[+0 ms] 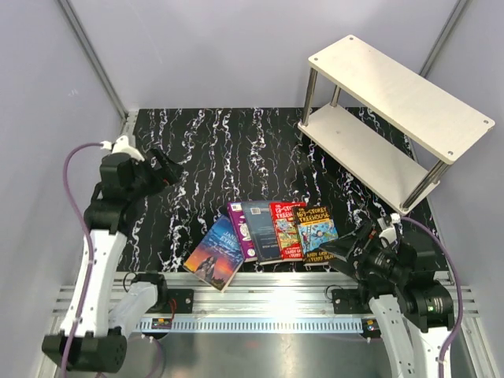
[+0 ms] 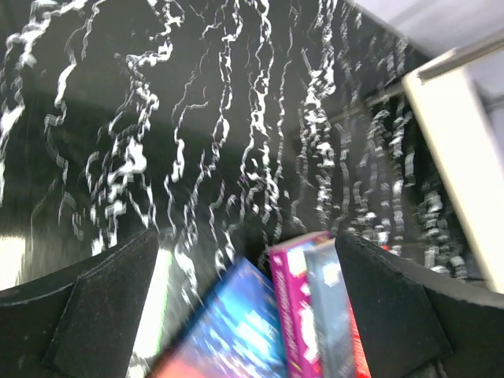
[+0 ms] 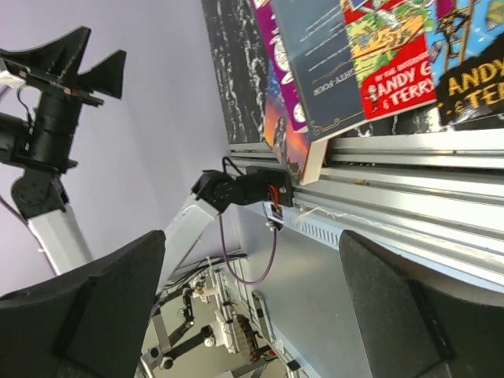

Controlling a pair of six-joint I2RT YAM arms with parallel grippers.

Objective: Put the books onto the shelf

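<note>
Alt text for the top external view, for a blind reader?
Five books lie fanned at the near edge of a black marbled table, none on the cream shelf far right. Left end effector and right end effector hang open.

Overhead camera looks down from behind. Left wrist faces the table (image 2: 197, 118) closely; right wrist views sideways. All three share the books (image 1: 264, 230).

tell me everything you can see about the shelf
The shelf is a two-tier rack: two long pale cream boards, matte like painted wood, joined by silver metal posts near the corners. It stands upright at the far right corner of the table, turned diagonally. Both tiers look bare. Only the table touches it; the books lie apart, near the front edge.
</note>
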